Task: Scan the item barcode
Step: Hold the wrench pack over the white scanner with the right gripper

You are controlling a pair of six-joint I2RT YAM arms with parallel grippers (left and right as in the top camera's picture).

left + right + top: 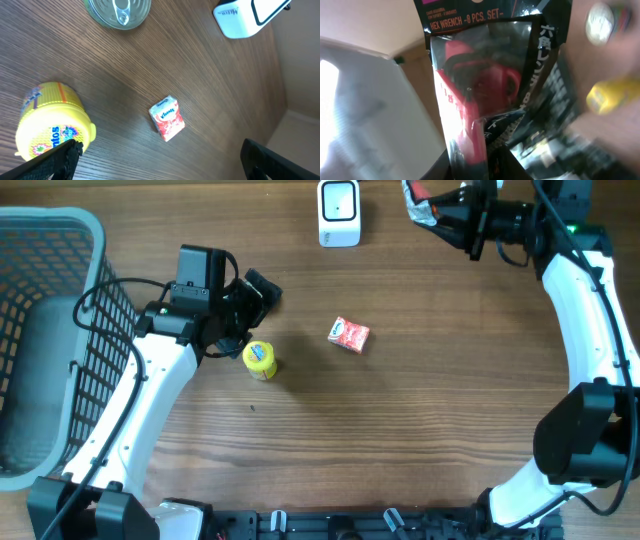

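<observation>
The item, a hex wrench set [475, 90] with a red holder in clear black-printed packaging, is pinched at its lower end by my right gripper [476, 167], which is shut on it. In the overhead view the right gripper [445, 212] holds the pack [420, 202] at the table's far edge, just right of the white scanner [339, 212]. My left gripper [247, 318] hovers open over the table beside a yellow candy tub [260, 360]. In the left wrist view the left gripper [160, 172] holds nothing, and the tub [50, 127] is beside its left finger.
A small red packet [349, 334] lies mid-table, also in the left wrist view [167, 118]. A silver can top [117, 12] and the scanner [245, 17] show beyond it. A grey basket [50, 240] stands at the left edge.
</observation>
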